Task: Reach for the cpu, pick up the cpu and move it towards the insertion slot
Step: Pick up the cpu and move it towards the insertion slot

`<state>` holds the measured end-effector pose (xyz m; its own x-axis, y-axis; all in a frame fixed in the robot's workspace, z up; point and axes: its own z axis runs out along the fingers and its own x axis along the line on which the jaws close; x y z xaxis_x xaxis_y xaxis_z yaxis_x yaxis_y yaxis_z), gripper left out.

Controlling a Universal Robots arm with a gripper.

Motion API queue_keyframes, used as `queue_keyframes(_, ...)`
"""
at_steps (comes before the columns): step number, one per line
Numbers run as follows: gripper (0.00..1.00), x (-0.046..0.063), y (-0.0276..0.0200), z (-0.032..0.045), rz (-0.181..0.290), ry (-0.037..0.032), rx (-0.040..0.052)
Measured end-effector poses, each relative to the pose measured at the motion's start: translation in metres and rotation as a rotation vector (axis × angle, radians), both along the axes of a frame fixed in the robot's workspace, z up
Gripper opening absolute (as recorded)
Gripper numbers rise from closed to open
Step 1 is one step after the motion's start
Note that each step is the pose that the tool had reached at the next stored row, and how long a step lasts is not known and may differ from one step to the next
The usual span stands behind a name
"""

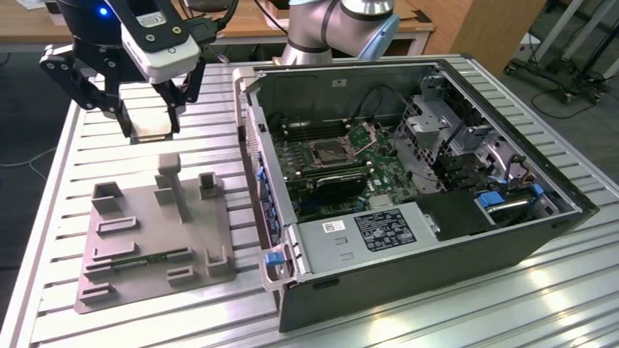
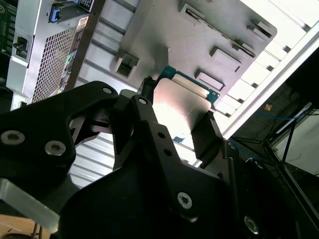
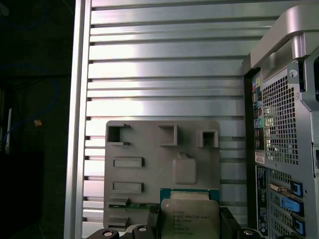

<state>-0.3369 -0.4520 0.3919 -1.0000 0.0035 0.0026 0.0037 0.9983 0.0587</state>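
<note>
end effector (image 1: 152, 132): clamped on the cpu, with a black finger against each of two opposite edges; it hangs at the far end of the exterior view's left, above the table.
cpu (image 1: 155, 120): a pale square chip held flat between the fingers (image 3: 227, 221), lifted clear of the grey fixture and just past its far edge; in the first wrist view its silvery top and green rim face the camera.
insertion slot (image 1: 334, 154): a square metal-framed socket with a dark centre on the green board inside the computer case, well apart from the cpu, toward the exterior view's right.
frame plate (image 1: 369, 135): hinged up and tilted back at the socket's right side, so the socket is uncovered.
grey fixture (image 1: 145, 232): lies flat on the table to the exterior view's left of the case, with raised blocks and shallow recesses.
memory stick (image 1: 145, 259): a narrow green strip lying in a recess near the fixture's near end.
computer case (image 1: 416, 290): lying on its side with the side panel off, just beside the fixture.
table (image 1: 483, 312): slatted silvery metal, carrying the fixture and the case.
</note>
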Motion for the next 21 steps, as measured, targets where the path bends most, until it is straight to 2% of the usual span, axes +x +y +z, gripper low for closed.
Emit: queue_keyframes(21, 0.55, 0.0105, 0.0, -0.0003, 0.0, -0.0001, 0.0)
